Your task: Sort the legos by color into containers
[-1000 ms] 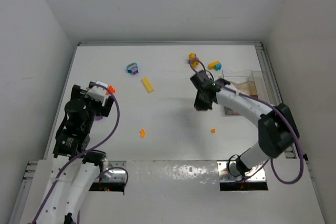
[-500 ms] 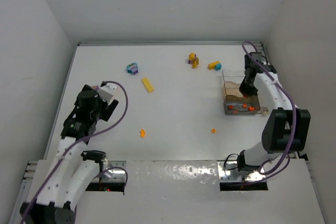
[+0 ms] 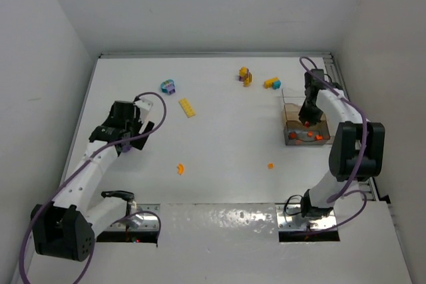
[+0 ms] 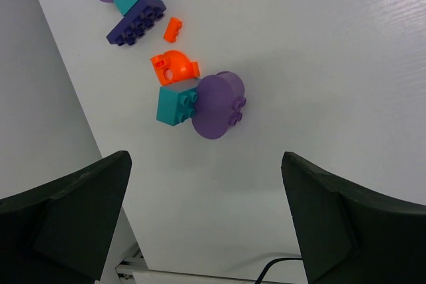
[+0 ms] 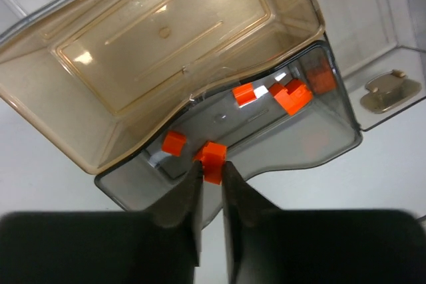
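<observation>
At the right side of the table, an orange brick (image 5: 213, 157) is pinched between the nearly closed fingers of the right gripper (image 5: 212, 169), just above the grey-walled compartment of the clear container (image 5: 333, 139), in which other orange bricks (image 5: 291, 95) lie. Across the white table (image 4: 319, 44), the left gripper (image 4: 206, 161) is spread wide, holding nothing, above a teal, purple and orange clump (image 4: 200, 98). Further legos (image 3: 188, 107) lie scattered well apart.

Orange brick (image 5: 213, 159), purple-teal clump (image 4: 203, 101)
</observation>
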Tool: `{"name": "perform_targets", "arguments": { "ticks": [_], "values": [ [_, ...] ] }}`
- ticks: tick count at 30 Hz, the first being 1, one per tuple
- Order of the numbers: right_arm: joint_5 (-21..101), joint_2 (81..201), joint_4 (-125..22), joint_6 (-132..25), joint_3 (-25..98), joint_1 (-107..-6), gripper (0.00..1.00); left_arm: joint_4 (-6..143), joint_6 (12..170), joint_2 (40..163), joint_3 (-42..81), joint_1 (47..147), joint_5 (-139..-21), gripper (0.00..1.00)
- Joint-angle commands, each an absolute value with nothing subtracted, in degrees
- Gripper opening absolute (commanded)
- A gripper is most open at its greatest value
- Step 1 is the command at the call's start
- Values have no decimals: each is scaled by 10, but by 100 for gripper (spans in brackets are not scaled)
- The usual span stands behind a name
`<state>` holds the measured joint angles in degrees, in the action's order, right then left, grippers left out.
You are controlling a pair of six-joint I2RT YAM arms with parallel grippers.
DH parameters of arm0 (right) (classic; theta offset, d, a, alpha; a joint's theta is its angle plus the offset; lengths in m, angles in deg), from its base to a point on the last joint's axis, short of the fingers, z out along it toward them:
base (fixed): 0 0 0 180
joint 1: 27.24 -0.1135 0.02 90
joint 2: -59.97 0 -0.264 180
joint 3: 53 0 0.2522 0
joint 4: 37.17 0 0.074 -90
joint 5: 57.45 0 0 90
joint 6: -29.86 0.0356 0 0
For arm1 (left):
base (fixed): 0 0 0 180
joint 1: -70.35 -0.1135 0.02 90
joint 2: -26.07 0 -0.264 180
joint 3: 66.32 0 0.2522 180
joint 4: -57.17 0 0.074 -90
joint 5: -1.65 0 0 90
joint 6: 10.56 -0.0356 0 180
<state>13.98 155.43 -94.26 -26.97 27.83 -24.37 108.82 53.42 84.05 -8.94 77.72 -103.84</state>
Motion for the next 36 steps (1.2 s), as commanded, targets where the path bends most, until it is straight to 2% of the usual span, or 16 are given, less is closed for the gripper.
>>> {"name": "perform_targets", "arguments": {
  "ticks": [1, 2, 5, 9, 12, 14, 15, 18, 19, 20, 22, 23, 26, 29, 34, 36],
  "values": [
    [156, 1562, -921, -268, 283, -243, 20, 1083, 566, 822, -83, 769, -1027, 94],
    [157, 1565, -926, -269, 284, -243, 35, 1082, 566, 818, -84, 769, -1027, 95],
    [156, 1563, -929, -264, 284, -243, 55, 1082, 568, 809, -83, 769, -1029, 95],
    [150, 1551, -929, -261, 284, -243, 66, 1082, 566, 798, -79, 769, -1026, 95],
    [152, 1535, -932, -281, 297, -243, 60, 1080, 561, 790, -75, 769, -1017, 95],
    [192, 1498, -918, -338, 300, -255, 25, 1078, 554, 785, -70, 769, -1015, 95],
    [217, 1461, -901, -401, 298, -291, 0, 1076, 548, 784, -68, 769, -1007, 87],
    [217, 1415, -894, -504, 285, -382, 0, 1071, 517, 780, -64, 769, -993, 73],
    [208, 1407, -915, -520, 283, -440, 40, 1061, 511, 778, -63, 769, -992, 63],
    [207, 1411, -931, -510, 279, -463, 58, 1051, 505, 777, -62, 769, -992, 40],
    [218, 1422, -976, -466, 263, -514, 82, 1046, 506, 779, -55, 769, -989, 25],
    [196, 1425, -975, -446, 220, -530, 85, 1046, 508, 780, -53, 769, -987, 24],
    [198, 1403, -923, -396, 121, -563, 82, 1055, 517, 779, -50, 769, -979, 17],
    [216, 1398, -900, -358, 79, -563, 57, 1092, 500, 778, -54, 769, -938, 0],
    [252, 1400, -853, -334, 20, -562, 64, 1124, 460, 768, -75, 769, -878, 0],
    [264, 1411, -834, -325, 8, -562, 65, 1117, 460, 758, -93, 769, -899, 36]
  ]
}}
